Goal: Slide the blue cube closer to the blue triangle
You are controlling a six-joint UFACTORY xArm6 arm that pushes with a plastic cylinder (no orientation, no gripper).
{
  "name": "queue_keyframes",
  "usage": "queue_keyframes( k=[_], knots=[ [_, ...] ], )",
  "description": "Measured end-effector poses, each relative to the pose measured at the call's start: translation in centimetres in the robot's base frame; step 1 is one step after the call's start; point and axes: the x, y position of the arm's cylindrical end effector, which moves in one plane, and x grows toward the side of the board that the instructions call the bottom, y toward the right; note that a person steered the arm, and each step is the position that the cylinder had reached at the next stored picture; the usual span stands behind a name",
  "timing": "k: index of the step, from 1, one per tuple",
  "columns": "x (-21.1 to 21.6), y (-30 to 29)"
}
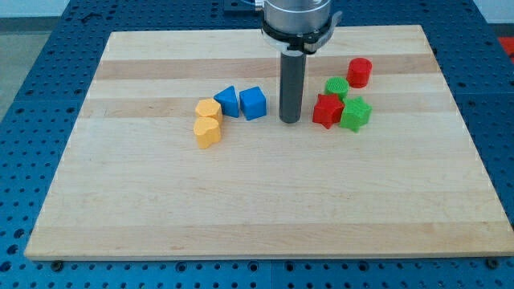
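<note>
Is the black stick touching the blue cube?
Apart. The camera view shows a strip of bare wood between my tip and the blue cube, which sits on the tip's left beside the blue triangle.

Eight small blocks sit on the wooden desk (265, 209). Two are blue: a blue cube (253, 103) and a blue triangle (227, 101). Two are yellow (209, 109) (207, 132). Two are red: a red cylinder (360, 72) and a red star-like block (327, 111). Two are green (336, 87) (355, 114). One dark rod stands among them.
</note>
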Motion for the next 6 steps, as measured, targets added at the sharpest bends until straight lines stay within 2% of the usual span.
queue_keyframes(
  k=[2,5,6],
  knots=[
    [1.1,-3.8],
    [-1.4,-3.6],
    [-0.9,-3.7]
  ],
)
